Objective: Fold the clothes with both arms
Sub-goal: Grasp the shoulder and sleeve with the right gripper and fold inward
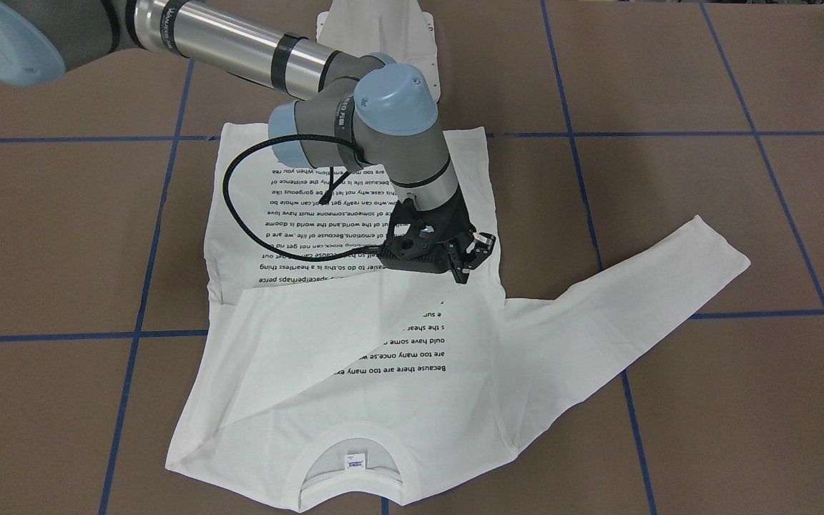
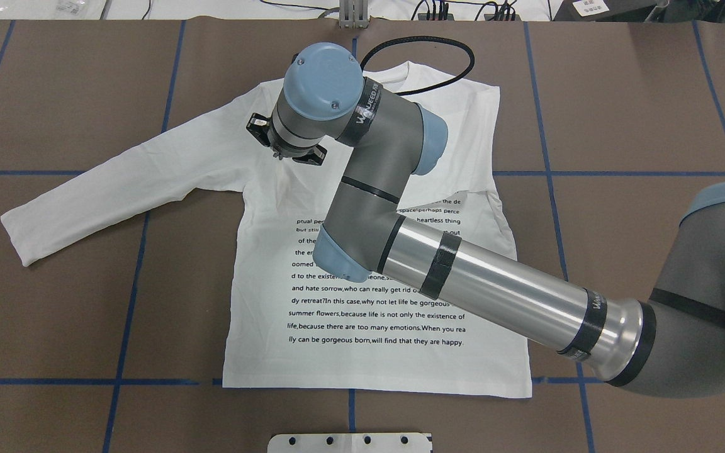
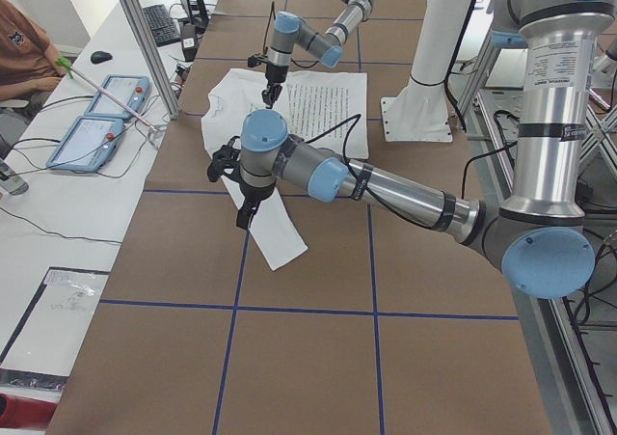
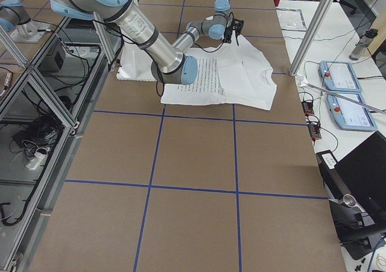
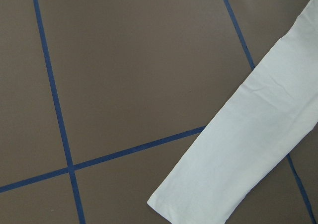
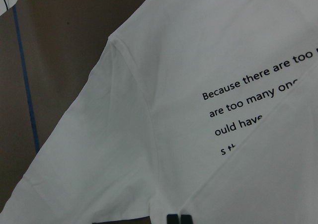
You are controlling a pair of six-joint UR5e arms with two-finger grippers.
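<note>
The white T-shirt (image 1: 355, 400) lies flat on the brown table (image 1: 669, 429), 1 sleeve folded over it. The right gripper (image 1: 471, 263) hangs above, fingers close together, maybe empty. Left gripper (image 3: 242, 221): cannot tell wide or narrow.

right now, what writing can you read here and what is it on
"Because there are too": T-shirt chest print.
"summer flowers,because life is not only the existence of": T-shirt.
"lly can be gorgeous born,will find that they are happy.": T-shirt, last line.
Neck label: too small to read.
Bands on right arm: lettering too blurred.
</note>
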